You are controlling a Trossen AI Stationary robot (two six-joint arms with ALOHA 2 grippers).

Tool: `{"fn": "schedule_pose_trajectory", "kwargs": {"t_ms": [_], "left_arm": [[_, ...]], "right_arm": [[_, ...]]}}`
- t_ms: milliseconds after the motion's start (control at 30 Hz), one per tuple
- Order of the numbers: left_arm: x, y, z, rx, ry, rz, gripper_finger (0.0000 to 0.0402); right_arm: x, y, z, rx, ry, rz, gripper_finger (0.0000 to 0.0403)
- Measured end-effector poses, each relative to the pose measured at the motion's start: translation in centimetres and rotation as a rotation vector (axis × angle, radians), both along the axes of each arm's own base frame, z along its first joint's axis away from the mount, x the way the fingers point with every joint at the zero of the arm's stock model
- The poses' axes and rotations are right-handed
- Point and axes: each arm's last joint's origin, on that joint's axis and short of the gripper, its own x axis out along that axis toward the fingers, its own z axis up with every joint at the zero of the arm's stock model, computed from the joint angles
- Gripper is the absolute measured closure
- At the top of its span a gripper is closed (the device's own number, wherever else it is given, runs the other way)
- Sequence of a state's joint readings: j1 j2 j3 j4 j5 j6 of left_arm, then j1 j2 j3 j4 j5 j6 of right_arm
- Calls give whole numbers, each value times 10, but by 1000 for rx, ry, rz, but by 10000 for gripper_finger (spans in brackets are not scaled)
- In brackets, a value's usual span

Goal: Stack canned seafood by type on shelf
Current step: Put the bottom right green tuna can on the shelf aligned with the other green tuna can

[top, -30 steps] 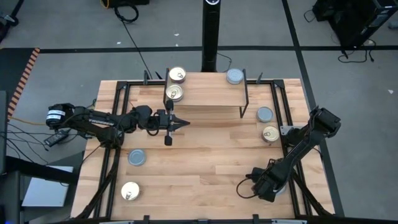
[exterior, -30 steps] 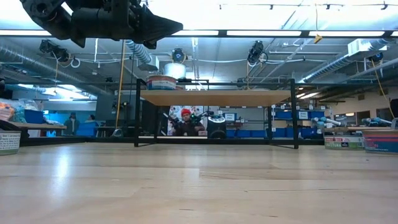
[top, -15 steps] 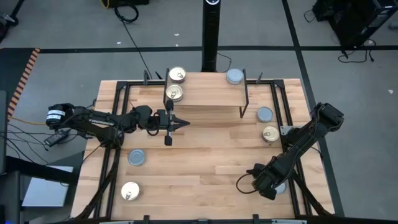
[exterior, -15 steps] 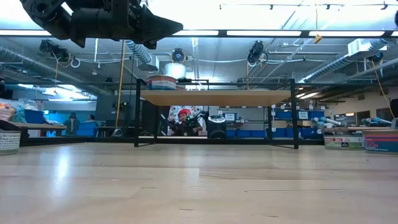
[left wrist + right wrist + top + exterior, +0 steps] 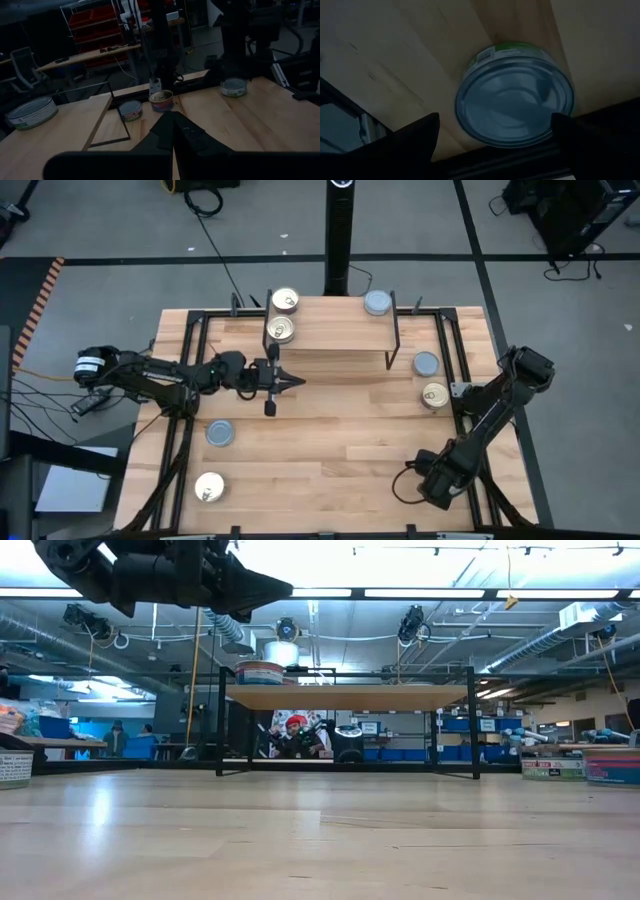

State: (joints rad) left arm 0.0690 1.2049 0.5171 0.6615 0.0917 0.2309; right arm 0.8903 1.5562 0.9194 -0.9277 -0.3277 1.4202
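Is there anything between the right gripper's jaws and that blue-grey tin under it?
Nothing visible. The right gripper hangs over the blue-grey tin at the table's near right corner, jaws open to either side of it, with no other tin between them.

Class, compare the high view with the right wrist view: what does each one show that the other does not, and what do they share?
Only the high view shows the shelf with two gold-lidded tins and a grey-lidded tin at its far edge, the other tins on the table, and the shut left gripper hovering near the shelf. Only the right wrist view shows the blue-grey-lidded tin lying between the open fingers; from above the arm hides it. Both show the right gripper and wooden tabletop.
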Motion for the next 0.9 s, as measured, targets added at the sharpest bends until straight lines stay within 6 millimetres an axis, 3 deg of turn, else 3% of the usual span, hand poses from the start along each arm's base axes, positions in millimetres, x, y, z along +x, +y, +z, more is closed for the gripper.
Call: {"fn": "schedule_pose_trajectory", "kwargs": {"t_ms": [500, 667, 900], "left_arm": [[0, -1, 0, 8, 1, -5, 396], [0, -1, 0, 20, 1, -5, 396], [0, -1, 0, 24, -3, -5, 396]], "right_arm": [[-11, -7, -14, -61, -7, 61, 9], [1, -17, -13, -109, -59, 57, 9], [38, -36, 2, -195, -224, 106, 9]]}}
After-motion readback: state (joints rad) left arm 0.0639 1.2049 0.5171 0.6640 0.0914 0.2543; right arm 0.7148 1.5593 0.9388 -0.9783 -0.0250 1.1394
